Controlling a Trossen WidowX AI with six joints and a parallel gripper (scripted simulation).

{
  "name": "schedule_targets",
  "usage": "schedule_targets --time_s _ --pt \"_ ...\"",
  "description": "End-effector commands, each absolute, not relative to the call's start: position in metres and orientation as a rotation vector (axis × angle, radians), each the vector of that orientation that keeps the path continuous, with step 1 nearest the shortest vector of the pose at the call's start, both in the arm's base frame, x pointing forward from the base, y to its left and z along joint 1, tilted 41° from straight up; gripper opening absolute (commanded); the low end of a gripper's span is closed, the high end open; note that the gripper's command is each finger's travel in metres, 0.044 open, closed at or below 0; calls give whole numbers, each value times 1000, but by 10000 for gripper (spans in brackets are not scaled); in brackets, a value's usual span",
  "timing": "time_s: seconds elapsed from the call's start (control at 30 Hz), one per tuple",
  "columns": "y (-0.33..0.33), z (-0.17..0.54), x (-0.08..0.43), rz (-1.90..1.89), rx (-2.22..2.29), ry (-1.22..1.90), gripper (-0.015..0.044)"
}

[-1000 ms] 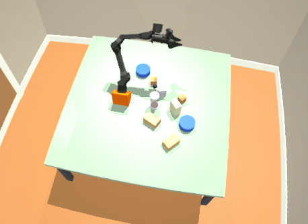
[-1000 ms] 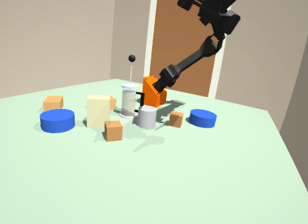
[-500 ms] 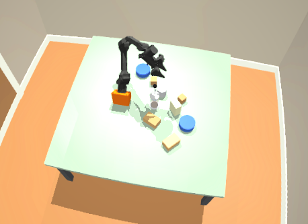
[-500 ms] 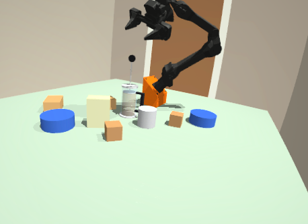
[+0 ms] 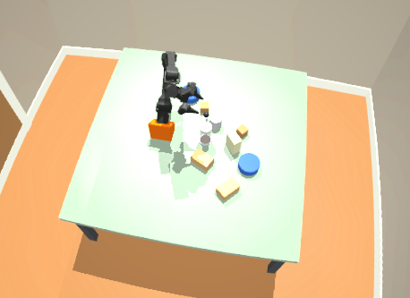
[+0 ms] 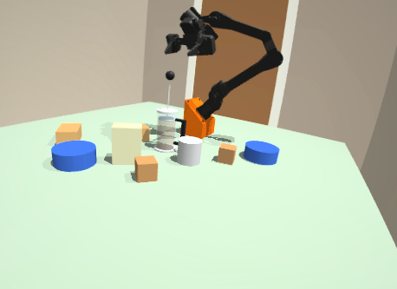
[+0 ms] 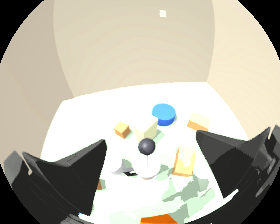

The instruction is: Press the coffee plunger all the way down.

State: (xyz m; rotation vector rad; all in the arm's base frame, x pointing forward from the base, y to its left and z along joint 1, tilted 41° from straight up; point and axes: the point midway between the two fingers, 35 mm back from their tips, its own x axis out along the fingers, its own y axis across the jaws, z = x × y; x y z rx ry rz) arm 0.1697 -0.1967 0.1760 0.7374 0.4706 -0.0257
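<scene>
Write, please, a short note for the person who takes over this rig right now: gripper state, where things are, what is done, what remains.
Gripper: open, holding nothing, in the air above the plunger knob, not touching it.
Coffee press: upright on the table, beside the white cylinder; plunger fully raised.
Done: approach only.
Left: lower onto the knob, press it fully down without shifting the press, then release.

a slim matte black jointed arm [image 6: 247, 70] rises from a boxy orange base [image 6: 198, 117]; its blocky black parallel-jaw gripper [image 6: 181, 48] has two dark wedge-shaped fingers.
</scene>
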Motion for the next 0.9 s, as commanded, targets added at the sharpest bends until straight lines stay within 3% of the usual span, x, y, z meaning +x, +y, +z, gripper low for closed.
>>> schedule_targets --time_s 0.0,0.87 --pt "-180 158 171 -13 750 461 440" --pt "-160 128 200 3 743 462 440"
